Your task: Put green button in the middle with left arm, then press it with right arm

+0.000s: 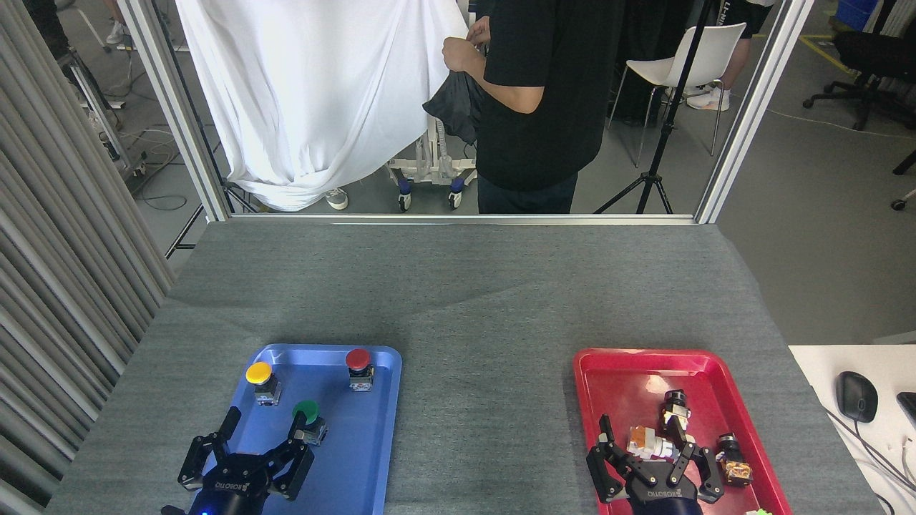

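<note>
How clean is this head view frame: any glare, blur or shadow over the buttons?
Head view: sharp throughout; soft glare patch on the red tray floor; green button evenly lit and crisp on the blue tray; faint crease shadows across the grey cloth; frame posts bow slightly.

Your left gripper (263, 427) is sitting low at the near left, fingers spread wide; your right gripper (650, 438) is mirroring it at the near right, also spread.

Yellow button (259, 373) beside red button (358, 359) (apart).
</note>
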